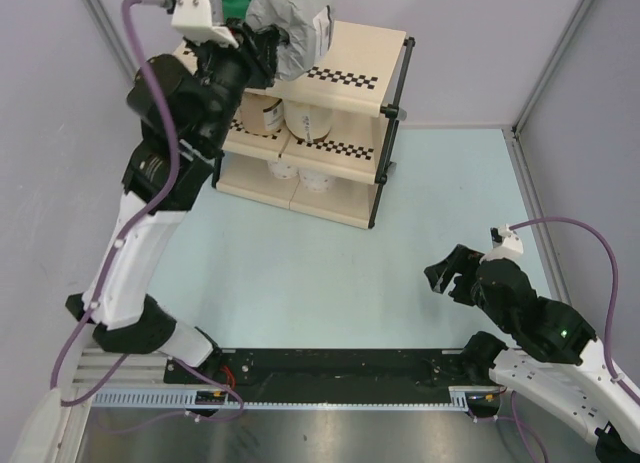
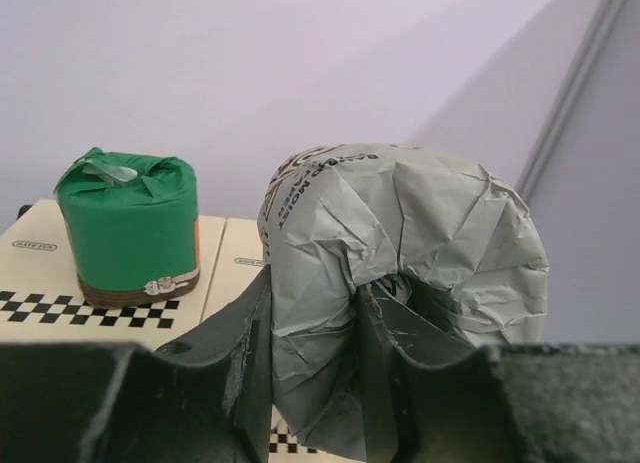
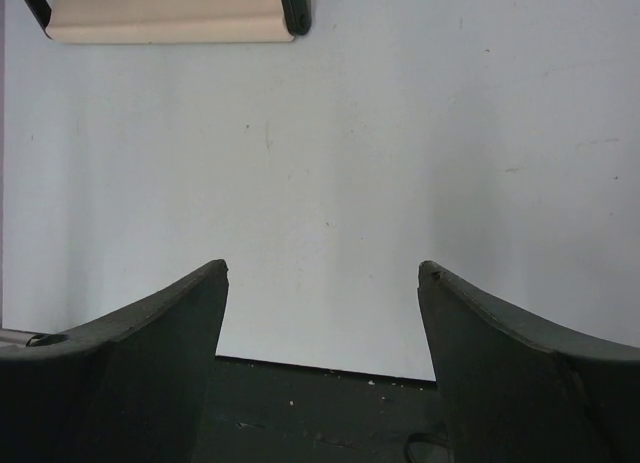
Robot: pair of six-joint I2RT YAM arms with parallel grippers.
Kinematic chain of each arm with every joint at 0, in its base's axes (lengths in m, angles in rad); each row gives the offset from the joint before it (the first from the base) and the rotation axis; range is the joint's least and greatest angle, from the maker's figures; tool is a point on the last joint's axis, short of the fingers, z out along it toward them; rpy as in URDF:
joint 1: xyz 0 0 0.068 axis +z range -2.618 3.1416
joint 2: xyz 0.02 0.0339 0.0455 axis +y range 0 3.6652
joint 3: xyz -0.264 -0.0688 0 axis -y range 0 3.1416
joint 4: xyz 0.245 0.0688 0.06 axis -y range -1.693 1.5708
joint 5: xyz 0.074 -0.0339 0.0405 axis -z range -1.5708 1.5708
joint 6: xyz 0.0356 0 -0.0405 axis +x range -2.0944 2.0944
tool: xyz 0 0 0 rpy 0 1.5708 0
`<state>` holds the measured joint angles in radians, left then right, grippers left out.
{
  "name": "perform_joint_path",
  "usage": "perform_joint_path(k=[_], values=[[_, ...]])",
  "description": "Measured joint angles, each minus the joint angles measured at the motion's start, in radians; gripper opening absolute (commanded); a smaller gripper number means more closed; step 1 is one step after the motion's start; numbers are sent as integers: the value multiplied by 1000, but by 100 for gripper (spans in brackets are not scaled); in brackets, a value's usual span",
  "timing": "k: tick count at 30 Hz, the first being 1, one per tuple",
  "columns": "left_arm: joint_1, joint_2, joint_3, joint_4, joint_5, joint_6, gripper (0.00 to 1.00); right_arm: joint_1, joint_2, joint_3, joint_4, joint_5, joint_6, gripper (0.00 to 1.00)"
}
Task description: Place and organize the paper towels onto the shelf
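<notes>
Step in hand: placing of grey roll (image 2: 400,253) on top tier of shelf (image 1: 360,48); judged last or near-last roll, since none lies on worktop (image 1: 300,273).

Left hand (image 2: 315,368): clamped on grey roll, one finger apparently in centre hollow; roll sits on its side, just beside upright green roll (image 2: 128,233), not touching; contact w/ panel cannot be told.

Right hand (image 3: 320,323): fingers apart, holding nothing, over bare worktop, well apart from shelf.

Next move, est.: lower roll till panel bears it; release; withdraw w/o nudging green roll; a roll on its side may run toward the edge.

Shelf contents: top tier, green roll plus grey roll; mid tier, two rolls (image 1: 308,118); bottom tier, two white rolls (image 1: 318,180), partly hidden.
</notes>
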<state>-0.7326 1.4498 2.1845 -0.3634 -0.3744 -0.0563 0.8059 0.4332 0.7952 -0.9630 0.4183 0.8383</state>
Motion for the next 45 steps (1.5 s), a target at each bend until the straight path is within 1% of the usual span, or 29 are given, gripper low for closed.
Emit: perform_joint_path(k=[2,6,12,19,21,22,33,36,37,38,40,41,45], values=[[61,59,34,-5,34,-7,31,0,0,0,0,0,0,82],[154,140,49,-11,86,-32,29,0,0,0,0,0,0,82],[227,238,98,-16,124,-57,28,0,0,0,0,0,0,82],[236,259,98,-2,119,-58,29,-2,0,0,0,0,0,82],[236,259,94,8,118,-57,35,-3,0,0,0,0,0,82],[236,259,92,10,117,-57,36,-3,0,0,0,0,0,82],[240,259,53,14,105,-48,34,-3,0,0,0,0,0,82],[243,261,31,10,105,-47,35,-3,0,0,0,0,0,82],[243,264,28,10,103,-47,37,-3,0,0,0,0,0,82],[243,267,26,9,98,-45,45,-3,0,0,0,0,0,82],[243,271,24,10,97,-37,50,-3,0,0,0,0,0,82],[243,272,24,11,95,-38,55,-3,0,0,0,0,0,82],[245,273,24,25,89,-31,64,-3,0,0,0,0,0,82]])
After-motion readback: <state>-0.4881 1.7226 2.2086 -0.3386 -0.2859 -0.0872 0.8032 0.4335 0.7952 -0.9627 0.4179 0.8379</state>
